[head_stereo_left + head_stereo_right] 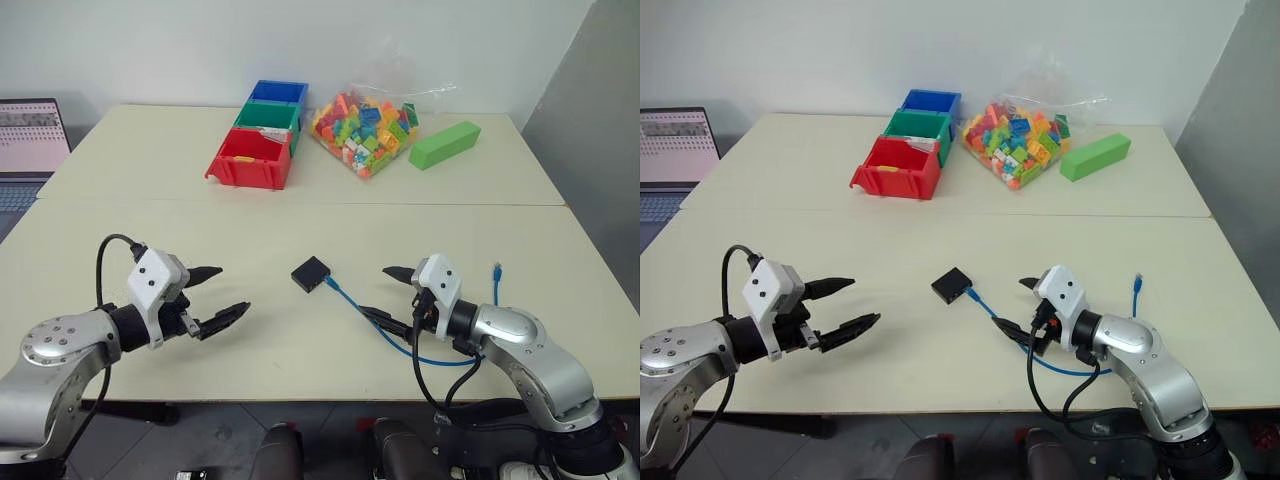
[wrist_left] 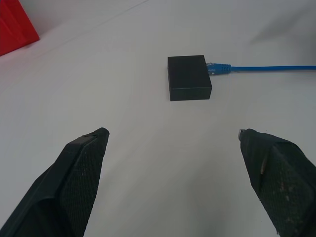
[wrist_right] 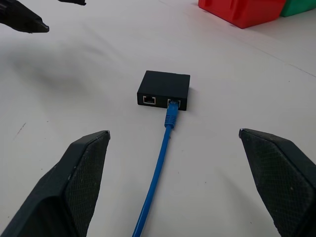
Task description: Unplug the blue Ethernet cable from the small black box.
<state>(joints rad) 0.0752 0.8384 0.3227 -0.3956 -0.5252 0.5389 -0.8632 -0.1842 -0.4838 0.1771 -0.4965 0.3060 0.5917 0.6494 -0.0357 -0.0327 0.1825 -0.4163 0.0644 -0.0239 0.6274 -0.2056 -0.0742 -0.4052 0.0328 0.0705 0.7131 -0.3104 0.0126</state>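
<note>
The small black box (image 1: 311, 273) lay flat on the counter (image 1: 300, 220) near the centre of the head view, a little below the middle. The blue Ethernet cable (image 1: 352, 309) was plugged into the side of the box facing lower right, and ran from there down and to the right, curving under the right arm before its free plug turned up at the right edge of the counter. In the right wrist view the plug (image 3: 171, 109) sat in the right-hand of two ports, the cable's long axis running straight back toward that camera.

The right gripper (image 1: 385, 292) hung just right of the box with its fingers spread wide and holding nothing; the cable passed between them. The left gripper (image 1: 222, 293) stood farther off at the lower left, fingers likewise spread and empty, facing the closed side of the box.

By my reading the right arm was the nearer to the plug and lined up with the cable, so it suits the pull, while the left would hold the box.
</note>
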